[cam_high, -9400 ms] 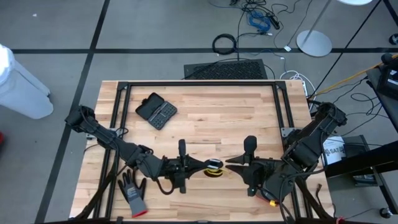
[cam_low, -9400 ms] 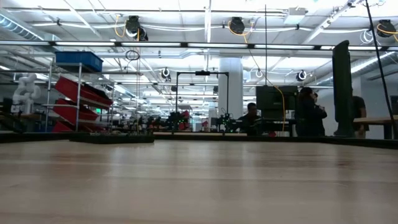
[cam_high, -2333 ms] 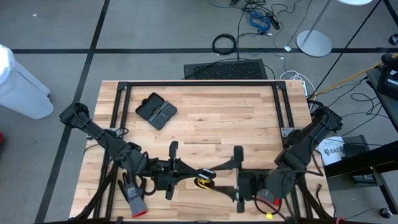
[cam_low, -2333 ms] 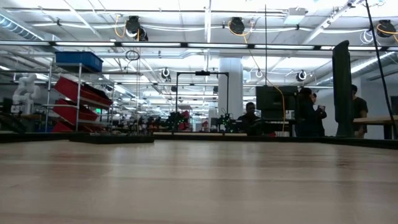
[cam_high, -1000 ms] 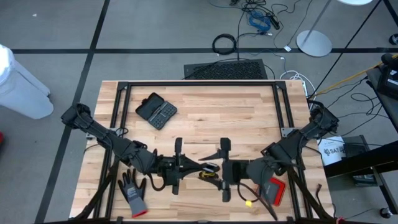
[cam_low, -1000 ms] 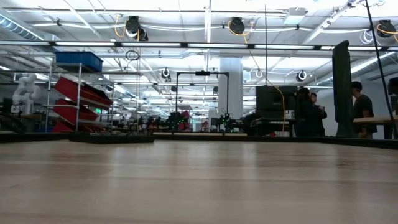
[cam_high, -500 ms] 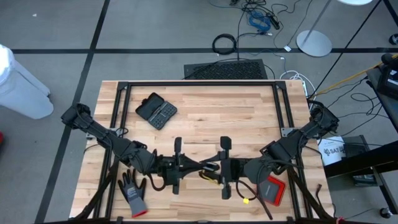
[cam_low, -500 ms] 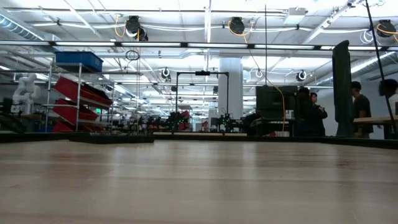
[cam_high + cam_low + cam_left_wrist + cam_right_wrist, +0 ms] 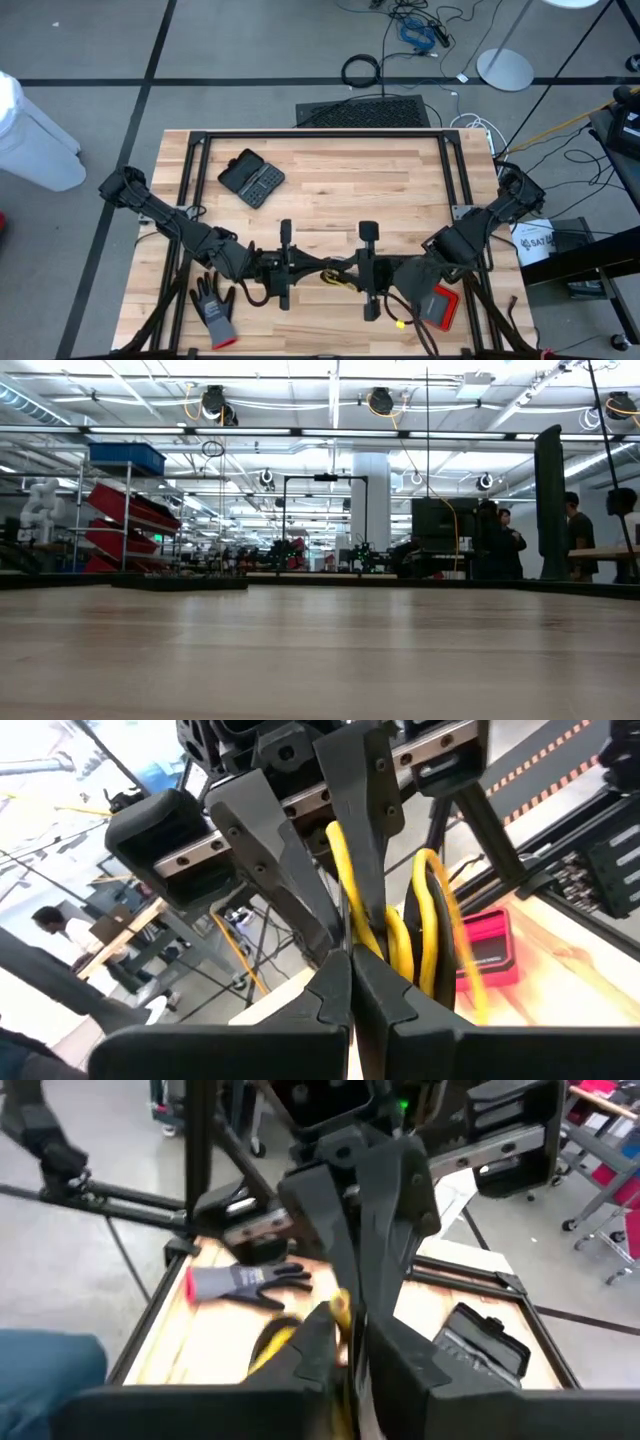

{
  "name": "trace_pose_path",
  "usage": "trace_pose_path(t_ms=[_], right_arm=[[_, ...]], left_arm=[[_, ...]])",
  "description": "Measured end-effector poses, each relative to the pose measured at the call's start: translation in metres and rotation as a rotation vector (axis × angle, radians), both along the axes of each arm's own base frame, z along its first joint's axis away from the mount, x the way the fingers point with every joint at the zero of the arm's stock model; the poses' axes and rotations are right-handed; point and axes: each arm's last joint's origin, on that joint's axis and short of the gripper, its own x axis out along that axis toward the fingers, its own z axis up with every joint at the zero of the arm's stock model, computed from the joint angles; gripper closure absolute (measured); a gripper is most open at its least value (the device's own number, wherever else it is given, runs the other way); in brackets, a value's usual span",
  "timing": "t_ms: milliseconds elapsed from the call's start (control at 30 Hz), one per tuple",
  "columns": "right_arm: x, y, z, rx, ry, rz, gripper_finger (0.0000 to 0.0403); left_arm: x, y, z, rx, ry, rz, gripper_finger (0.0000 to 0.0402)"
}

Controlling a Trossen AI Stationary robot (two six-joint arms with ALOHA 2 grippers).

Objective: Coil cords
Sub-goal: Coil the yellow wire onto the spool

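A grey glove (image 9: pixel 213 310) lies at the near-left edge of the wooden table (image 9: pixel 400 200), with a black case (image 9: pixel 251 179) farther back. At the middle of the near edge, the left end effector (image 9: pixel 322 270) and the right end effector (image 9: pixel 338 272) meet tip to tip over the yellow cord (image 9: pixel 337 277), which sits between them well above the boards. In the left wrist view the left fingers are pressed together on the yellow loops (image 9: pixel 395 935), while the opposing fingers (image 9: pixel 365 830) appear to pinch the same strands from the other side. The right wrist view shows the right fingers (image 9: pixel 395 1330) slightly open, with yellow cord (image 9: pixel 340 1315) at their tips. A red object (image 9: pixel 437 305) rests near the right arm.

The step in hand looks to be forming or tightening the small coil between both end effectors. To do it well, one side should probably hold the gathered loops firmly while the other feeds the free length round in even turns. Neither should pull apart hard, since the thin cord could spring open or slip from the narrow tips.
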Motion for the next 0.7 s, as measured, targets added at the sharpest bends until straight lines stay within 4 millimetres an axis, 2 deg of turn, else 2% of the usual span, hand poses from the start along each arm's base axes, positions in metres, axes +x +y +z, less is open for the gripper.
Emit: trace_pose_path(t_ms=[167, 433, 700], right_arm=[[-0.0027, 0.0030, 0.0003, 0.004, 0.006, 0.002, 0.0322], [-0.0026, 0.0008, -0.0009, 0.001, 0.015, -0.023, 0.0315], [-0.0017, 0.0005, 0.0003, 0.011, 0.004, -0.023, 0.0288]], left_arm=[[-0.0007, -0.0015, 0.0006, -0.002, -0.005, -0.011, 0.0402], [-0.0005, -0.0012, 0.0004, -0.001, -0.003, -0.009, 0.0402], [-0.0005, -0.0012, 0.0009, -0.005, -0.008, -0.010, 0.0402]])
